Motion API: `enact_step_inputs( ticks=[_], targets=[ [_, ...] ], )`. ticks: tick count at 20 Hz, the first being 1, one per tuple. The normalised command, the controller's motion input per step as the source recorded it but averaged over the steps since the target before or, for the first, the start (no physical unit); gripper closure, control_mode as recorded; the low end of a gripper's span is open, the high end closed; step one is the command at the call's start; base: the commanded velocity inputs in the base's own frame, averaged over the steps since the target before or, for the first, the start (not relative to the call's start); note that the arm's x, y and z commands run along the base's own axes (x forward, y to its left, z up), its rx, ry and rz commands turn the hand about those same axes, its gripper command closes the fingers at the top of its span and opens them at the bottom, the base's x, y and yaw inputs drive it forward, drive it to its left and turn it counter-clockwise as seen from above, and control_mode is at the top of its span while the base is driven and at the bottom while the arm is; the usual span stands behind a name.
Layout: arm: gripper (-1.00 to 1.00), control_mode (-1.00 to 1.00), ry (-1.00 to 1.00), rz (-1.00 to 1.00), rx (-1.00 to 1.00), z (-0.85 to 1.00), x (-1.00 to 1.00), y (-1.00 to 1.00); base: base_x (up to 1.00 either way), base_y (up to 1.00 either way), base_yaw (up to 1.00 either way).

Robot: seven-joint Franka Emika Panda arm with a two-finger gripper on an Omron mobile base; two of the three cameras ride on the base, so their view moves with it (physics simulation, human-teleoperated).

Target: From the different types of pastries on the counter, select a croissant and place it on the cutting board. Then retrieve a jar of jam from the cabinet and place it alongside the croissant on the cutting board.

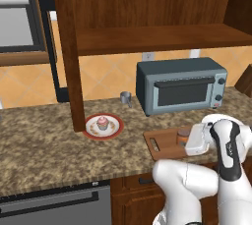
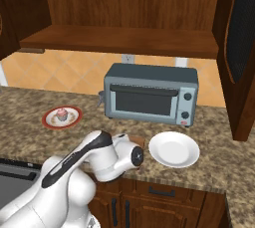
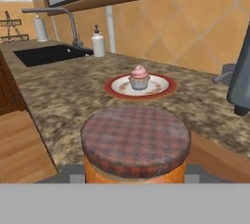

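The jar of jam is grasped in the gripper just over the cutting board on the counter. It should be lowered level onto bare wood — released only once seated — and kept off the board's edge.

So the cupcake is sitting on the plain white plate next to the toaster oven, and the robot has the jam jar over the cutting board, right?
Not quite. The cupcake sits on the red-rimmed plate near the cabinet's side panel; the left base view shows it. The plain white plate by the toaster oven holds nothing. The rest stands: the jam jar is over the cutting board.
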Motion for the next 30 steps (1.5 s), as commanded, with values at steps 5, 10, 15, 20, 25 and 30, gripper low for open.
enact_step_inputs(
  ticks=[5,10,15,20,25,30],
  targets=[
    [1.0,-1.0,-0.06,0.0,0.0,-0.42,0.23,0.47,0.0,0.0,0.0],
    [1.0,-1.0,-0.05,0.0,0.0,-0.38,0.13,0.42,0.0,0.0,0.0],
    [1.0,-1.0,-0.03,-0.01,0.0,-0.33,0.11,0.34,0.0,0.0,0.0],
    [1.0,-1.0,-0.03,-0.02,0.0,-0.34,0.11,0.31,0.0,0.0,0.0],
    [1.0,-1.0,-0.04,-0.01,0.0,-0.38,0.15,0.31,0.0,0.0,0.0],
    [1.0,-1.0,-0.04,-0.01,0.0,-0.31,0.15,0.26,0.0,0.0,0.0]
  ],
)
